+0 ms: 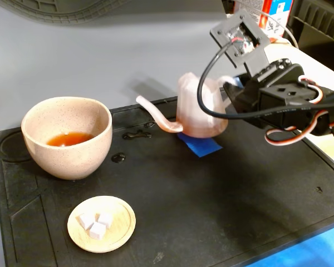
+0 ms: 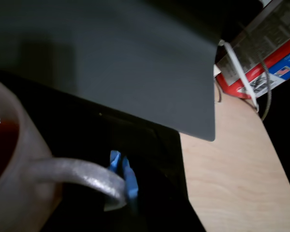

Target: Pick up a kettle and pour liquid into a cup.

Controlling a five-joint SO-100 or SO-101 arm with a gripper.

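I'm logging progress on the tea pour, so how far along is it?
Reddish liquid already sits in the cup. The kettle hangs upright just above blue tape, spout toward the cup, with the gripper holding its handle. Whether more pouring remains can't be told.

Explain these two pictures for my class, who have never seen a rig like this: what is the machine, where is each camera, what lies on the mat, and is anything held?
The black machine is a small robot arm; its gripper is holding the kettle's handle. The fixed view looks from the front. The wrist view rides on the arm, showing the kettle close up. On the black mat are blue tape just under the held kettle, a cup holding reddish liquid, and a wooden saucer of white cubes.
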